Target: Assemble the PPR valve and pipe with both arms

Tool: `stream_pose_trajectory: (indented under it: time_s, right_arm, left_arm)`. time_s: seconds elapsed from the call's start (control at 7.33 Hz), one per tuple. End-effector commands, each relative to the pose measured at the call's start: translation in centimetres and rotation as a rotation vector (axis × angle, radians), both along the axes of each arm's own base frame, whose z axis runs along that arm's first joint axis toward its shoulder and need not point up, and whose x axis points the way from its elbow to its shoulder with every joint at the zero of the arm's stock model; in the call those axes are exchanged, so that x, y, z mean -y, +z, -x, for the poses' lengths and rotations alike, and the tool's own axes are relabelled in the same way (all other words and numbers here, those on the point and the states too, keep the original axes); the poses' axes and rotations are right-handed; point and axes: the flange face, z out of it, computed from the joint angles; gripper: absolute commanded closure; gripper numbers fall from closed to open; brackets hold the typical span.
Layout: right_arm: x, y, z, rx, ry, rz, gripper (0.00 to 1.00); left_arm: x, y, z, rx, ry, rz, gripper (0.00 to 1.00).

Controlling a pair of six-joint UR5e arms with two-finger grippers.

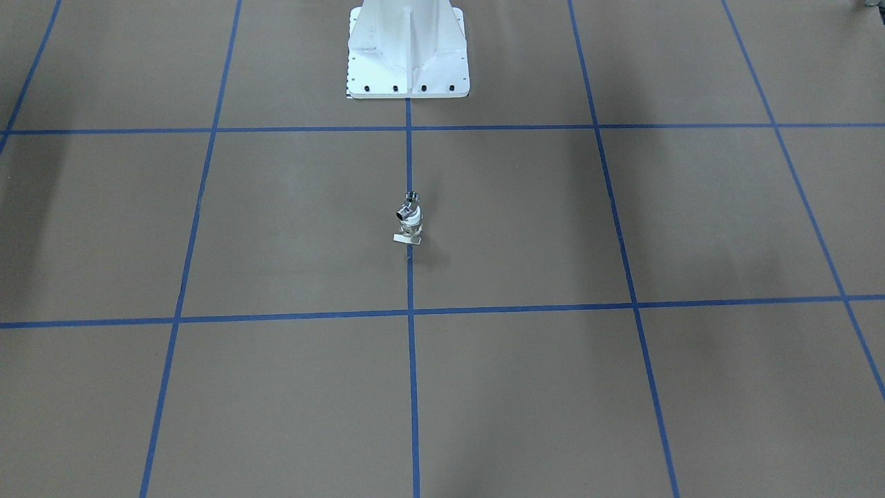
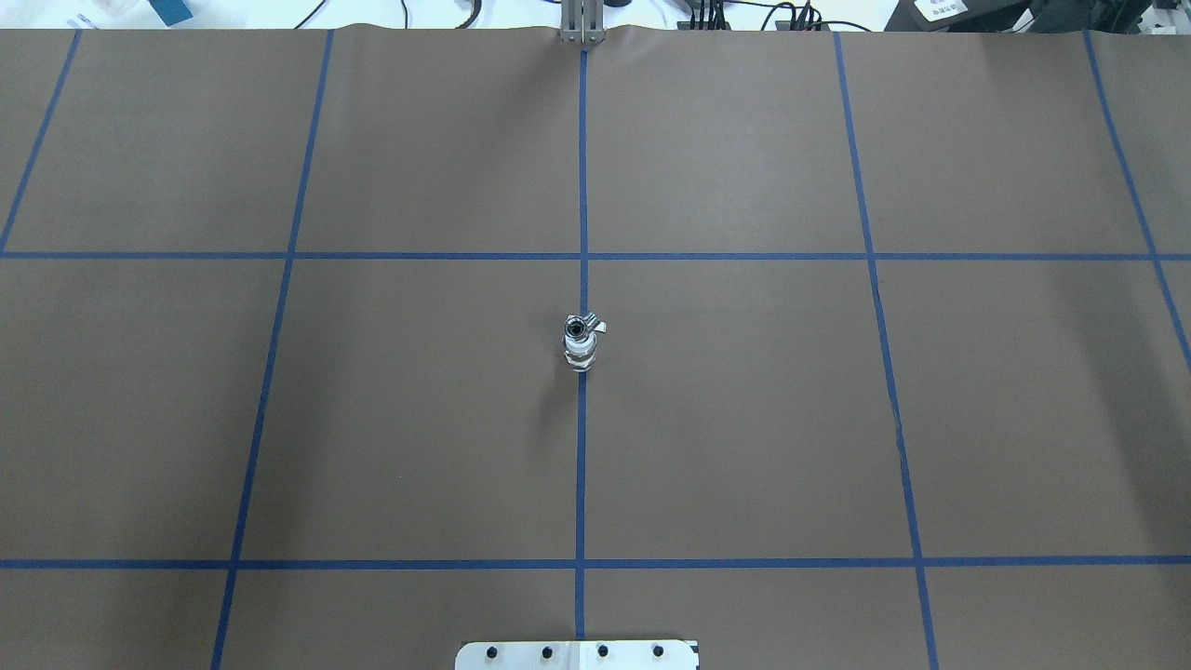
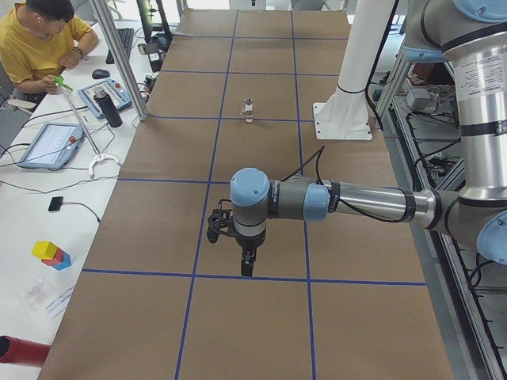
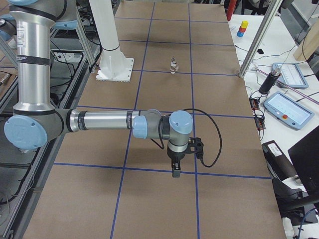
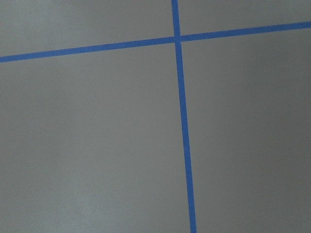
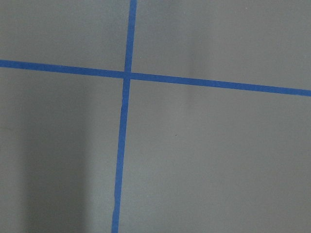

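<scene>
The PPR valve (image 1: 413,223), with its white collar and flat pale tab, stands upright at the table's centre on the middle blue line. The shiny bent pipe (image 1: 409,204) sits on top of it, touching. Both also show in the overhead view, valve (image 2: 579,354) and pipe (image 2: 579,328). My left gripper (image 3: 247,265) shows only in the exterior left view, well above the table and far from the parts. My right gripper (image 4: 176,172) shows only in the exterior right view, likewise far from them. I cannot tell whether either is open or shut. Both wrist views show only brown table and blue tape.
The white bolted pedestal (image 1: 408,55) stands at the robot's side of the table. An operator in a yellow shirt (image 3: 43,39) sits beside the table's far side. Tablets (image 4: 286,107) and a bottle (image 4: 271,79) lie on the side bench.
</scene>
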Motion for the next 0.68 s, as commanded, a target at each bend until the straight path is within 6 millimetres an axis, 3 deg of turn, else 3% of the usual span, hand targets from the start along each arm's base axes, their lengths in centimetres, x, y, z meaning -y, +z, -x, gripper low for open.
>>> stream_pose_trajectory:
  time_s: [0.0,0.55]
  right_arm:
    - [0.01,0.02,0.14,0.001,-0.003,0.000,0.00]
    - [0.26,-0.16,0.50,0.001,-0.007,-0.015,0.00]
  left_arm:
    - [0.01,-0.01,-0.06,0.000,0.001,0.000,0.00]
    - [-0.65,0.92,0.06,0.006,0.000,0.029,0.00]
